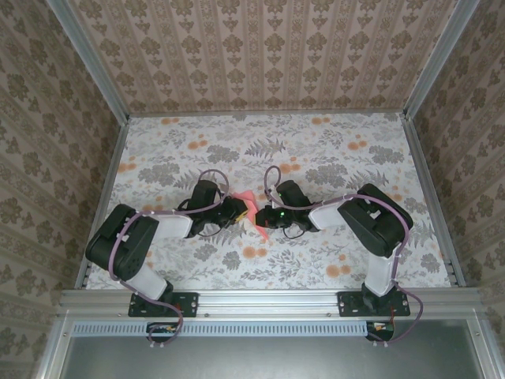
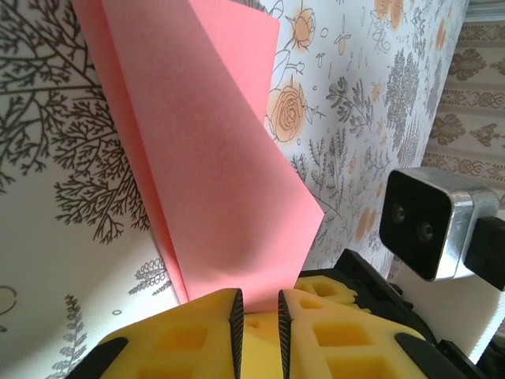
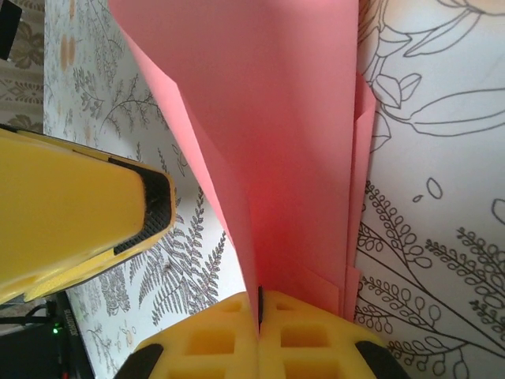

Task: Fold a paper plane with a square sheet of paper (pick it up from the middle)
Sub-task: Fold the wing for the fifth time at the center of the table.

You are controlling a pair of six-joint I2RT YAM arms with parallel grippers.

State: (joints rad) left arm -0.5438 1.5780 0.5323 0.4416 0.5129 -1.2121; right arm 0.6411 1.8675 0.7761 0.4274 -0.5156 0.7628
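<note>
Mid-fold step: the square sheet of paper [image 1: 249,204] is up off the counter [image 1: 339,158] at the centre of the overhead frame, between both arms. It's creased into a tall angled flap, not a plane yet. Right end effector [image 3: 259,316] is clenched on the sheet's lower edge, bottom centre of its wrist view, pads meeting with pink in the seam. Left end effector [image 2: 256,316] has pads a sliver apart around the sheet's other edge; can't tell if it's really pinching. Next move, my guess: left needs a firm hold, then the flap goes over and the crease gets pressed flat, no slipping or tearing. Counter is floral print, orange flowers and grey ferns. Damask wallpaper walls [image 1: 260,47], aluminium frame rails [image 1: 268,300].
</note>
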